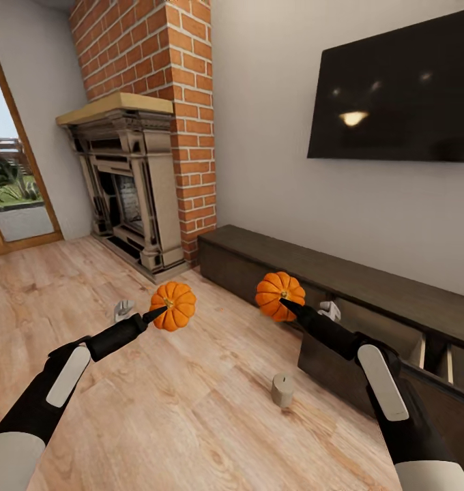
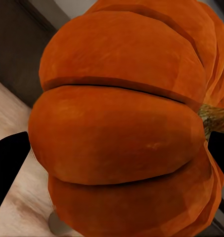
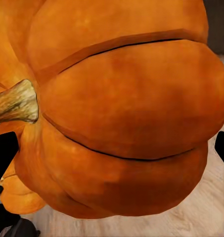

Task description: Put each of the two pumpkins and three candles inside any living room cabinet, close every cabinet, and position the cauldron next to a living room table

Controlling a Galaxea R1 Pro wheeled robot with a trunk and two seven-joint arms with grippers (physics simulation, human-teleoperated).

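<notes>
So both arms are holding a pumpkin up off the floor right now. The left claw (image 1: pixel 154 314) is clenching around the left pumpkin (image 1: pixel 174 306), which is sitting right at its tip, stem end turned toward the claw and its squat axis running roughly level. In the left wrist view the left pumpkin (image 2: pixel 126 123) is bulging between the two dark fingers (image 2: pixel 8 170), stem off to one side. Same deal on the right: the right claw (image 1: pixel 288 305) is gripping the right pumpkin (image 1: pixel 279 296), stem facing back at the claw, and up close the right pumpkin (image 3: pixel 121 113) is wedged between the fingertips (image 3: pixel 3 153). That one is hovering just in front of the long dark cabinet (image 1: pixel 341 273), whose near drawer (image 1: pixel 368 354) is standing pulled out. One candle (image 1: pixel 282 390) is standing upright on the wood floor (image 1: pixel 157 409), nearer than the right pumpkin.
</notes>
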